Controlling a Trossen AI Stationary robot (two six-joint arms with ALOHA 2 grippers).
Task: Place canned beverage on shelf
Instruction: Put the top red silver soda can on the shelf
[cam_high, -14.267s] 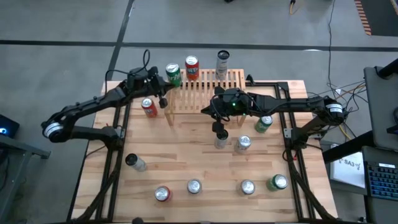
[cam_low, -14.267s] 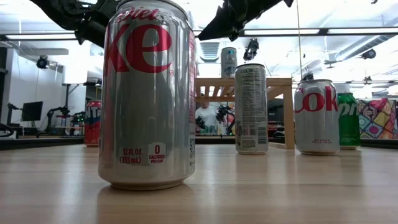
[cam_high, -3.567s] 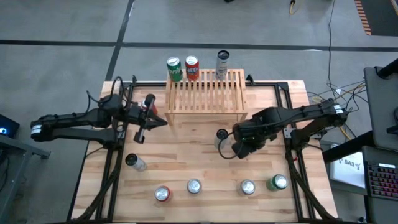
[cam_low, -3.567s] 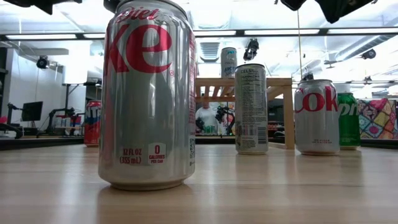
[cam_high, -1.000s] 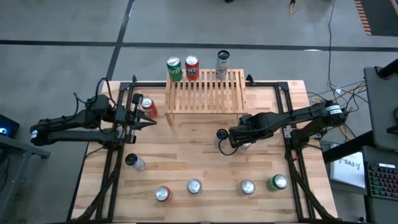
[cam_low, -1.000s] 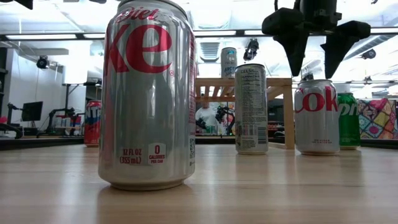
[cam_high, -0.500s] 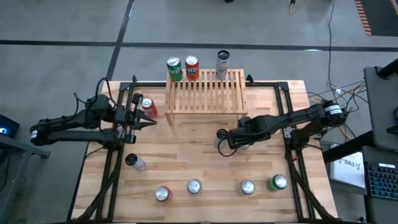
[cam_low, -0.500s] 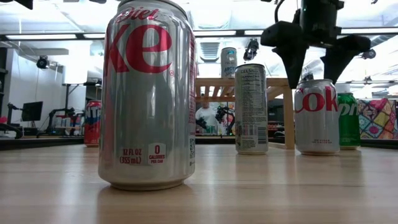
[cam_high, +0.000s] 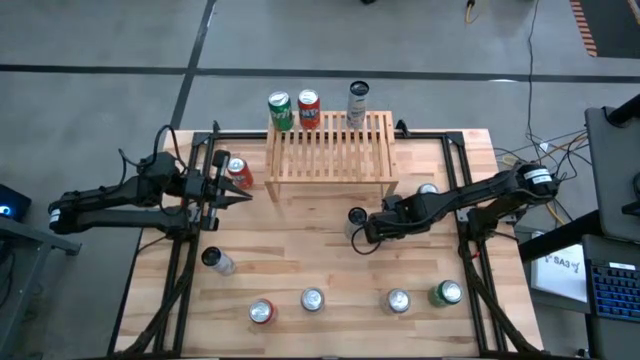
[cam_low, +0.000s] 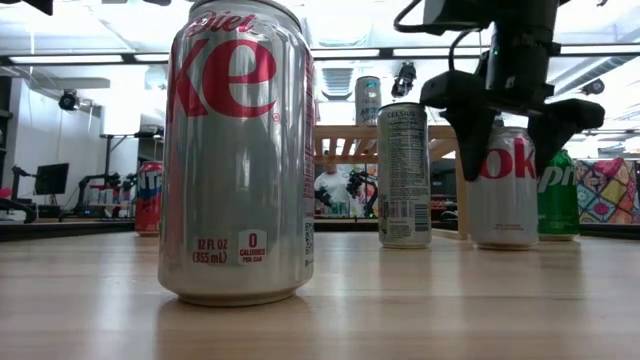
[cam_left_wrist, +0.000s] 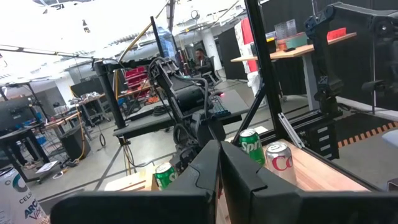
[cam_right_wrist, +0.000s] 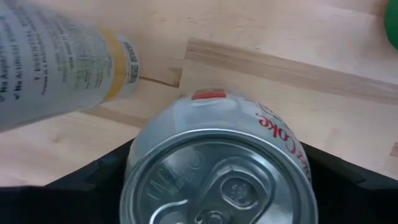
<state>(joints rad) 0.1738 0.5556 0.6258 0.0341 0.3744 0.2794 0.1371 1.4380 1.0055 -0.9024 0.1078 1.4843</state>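
The light-wood slatted shelf (cam_high: 328, 148) stands at the table's far middle, with a green can (cam_high: 280, 110), a red can (cam_high: 308, 106) and a tall silver can (cam_high: 357, 100) along its far edge. A silver Coke can (cam_low: 505, 195) stands upright on the table in front of the shelf's right end. My right gripper (cam_low: 507, 140) is open and low over it, one finger on either side of its upper part (cam_right_wrist: 217, 180); whether they touch it does not show. My left gripper (cam_high: 243, 198) is shut and waits at the left, near a red can (cam_high: 238, 172).
A tall slim can (cam_high: 355, 220) stands just left of the Coke can. A green can (cam_low: 560, 190) stands right of it. Several cans line the near edge (cam_high: 312, 299), one of which fills the low view (cam_low: 238, 150). A dark can (cam_high: 215, 260) is at the near left.
My right gripper has come down from above the silver Coke can until its fingers stand on either side of the can's upper part, and it has shifted toward the table's near right. The can has stayed where it was.
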